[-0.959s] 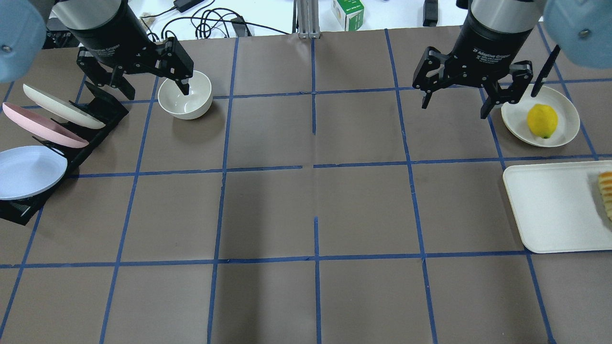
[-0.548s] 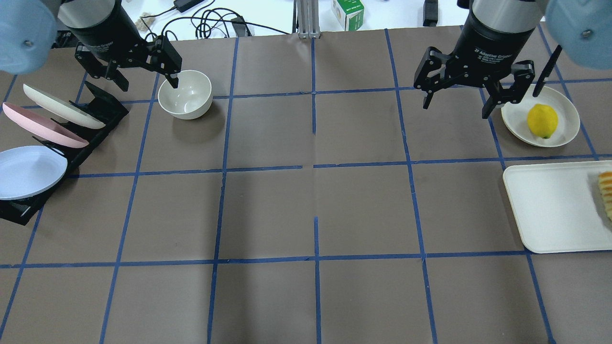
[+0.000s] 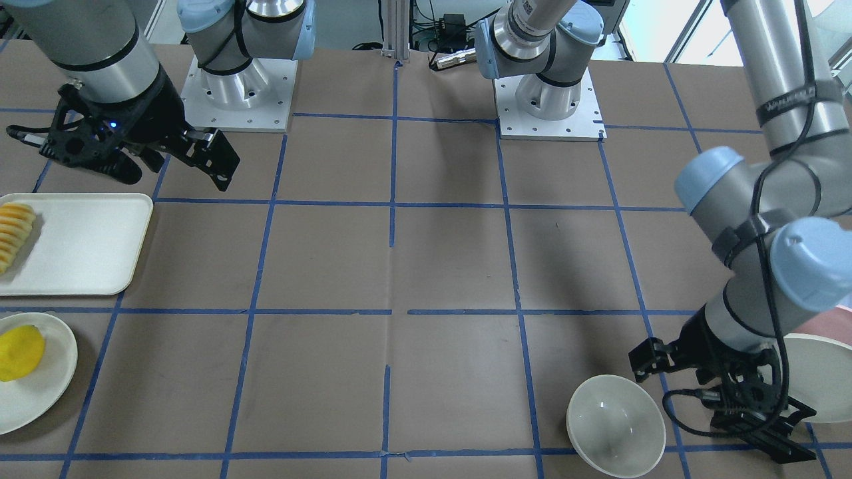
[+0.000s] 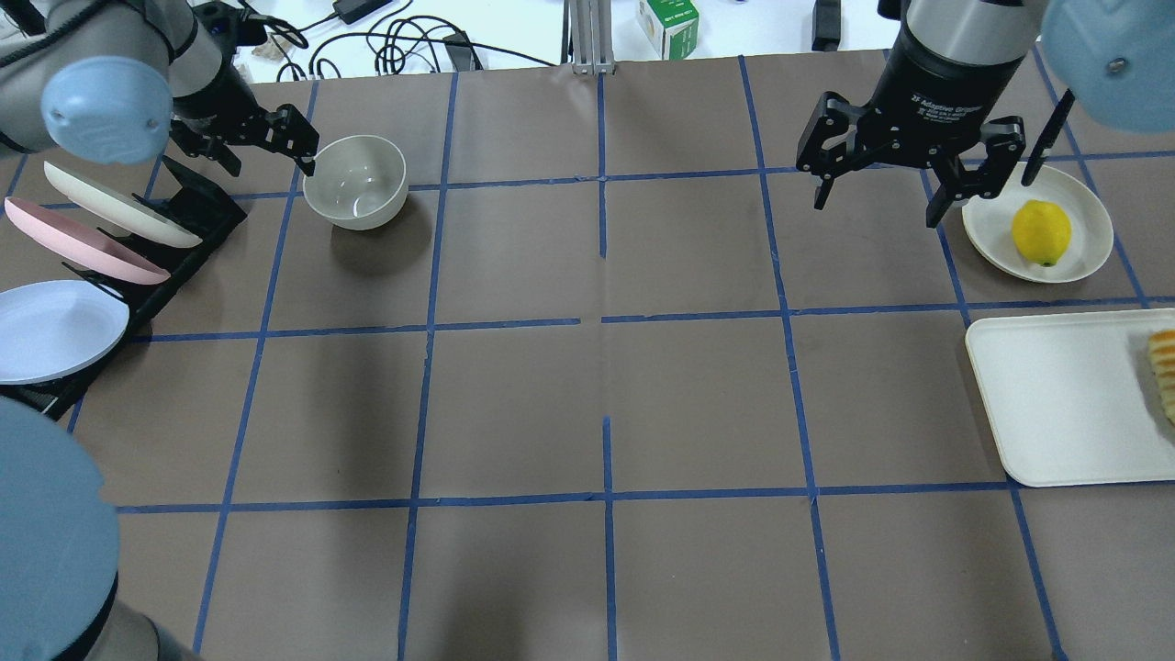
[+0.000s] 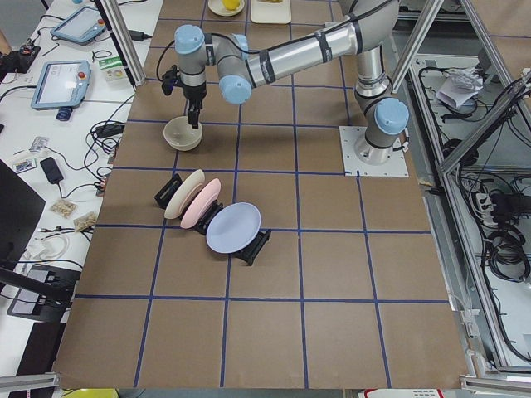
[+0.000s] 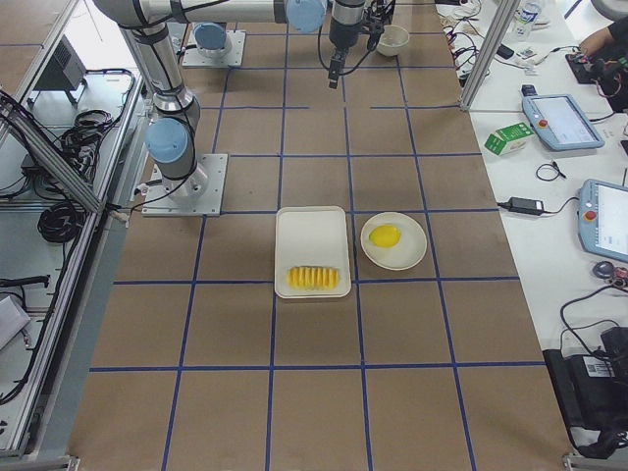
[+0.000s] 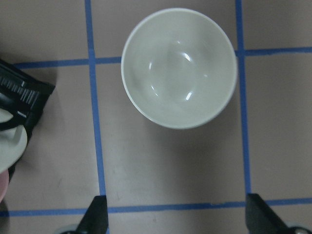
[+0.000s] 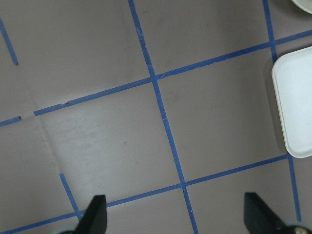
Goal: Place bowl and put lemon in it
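Nearest on the brown, blue-taped table [image 4: 597,413] are a black rack [image 4: 197,197] on the left side and a cream tray [image 4: 1056,395] on the right side. The rack holds three tilted plates: a blue plate [image 4: 55,329] closest, then a pink plate [image 4: 83,243], then a cream plate [image 4: 115,204]. The tray carries a row of yellow-orange slices [image 4: 1164,372] at its outer edge.

Farther out on the right, just beyond the tray, a round cream dish [image 4: 987,229] holds the lemon [image 4: 1041,232], lying near its middle. The right gripper [image 4: 874,211] hangs beside that dish, on the side toward the table's centre, with its jaws spread wide and nothing between them. Its wrist camera shows only taped table and a corner of the tray.

Farther out on the left, the bowl [image 4: 354,182] stands upright and empty on the table, just beyond the rack's far end and well apart from the lemon, with the right gripper between them. The left gripper [image 4: 266,156] is just beside the bowl, over the rack's far end, jaws wide apart and holding nothing. Its wrist camera shows both fingertips [image 7: 97,217] clear of the bowl's rim.

Past the table's far edge lie black cables [image 4: 404,46] and a green carton [image 4: 667,23].
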